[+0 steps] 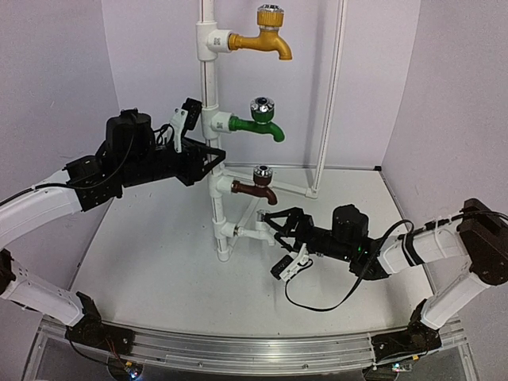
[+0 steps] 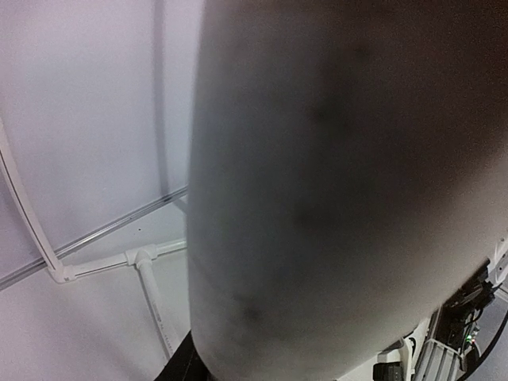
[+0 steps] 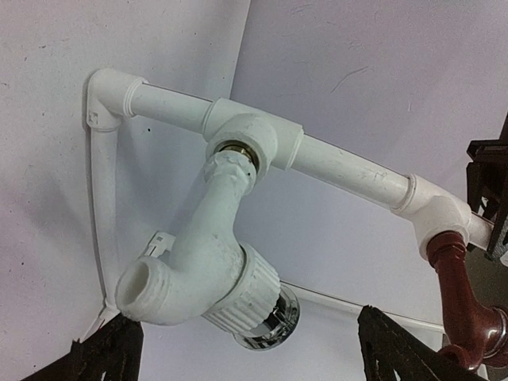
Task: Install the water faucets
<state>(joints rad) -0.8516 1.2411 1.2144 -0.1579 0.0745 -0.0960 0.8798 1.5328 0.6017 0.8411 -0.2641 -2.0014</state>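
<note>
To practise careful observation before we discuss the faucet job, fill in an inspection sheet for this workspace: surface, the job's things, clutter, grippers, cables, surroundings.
Surface: white table, carrying the pipe stand.
Job's things: yellow faucet, green faucet and brown faucet sit in the stand's fittings; white faucet in the lowest fitting, brass thread showing at the joint.
Clutter: nothing seen.
Grippers: left gripper at the upright pipe, grip unclear; right gripper open, fingers either side of the white faucet, not touching.
Cables: black cable loops on the table.
Surroundings: pale walls, metal rail.
</note>
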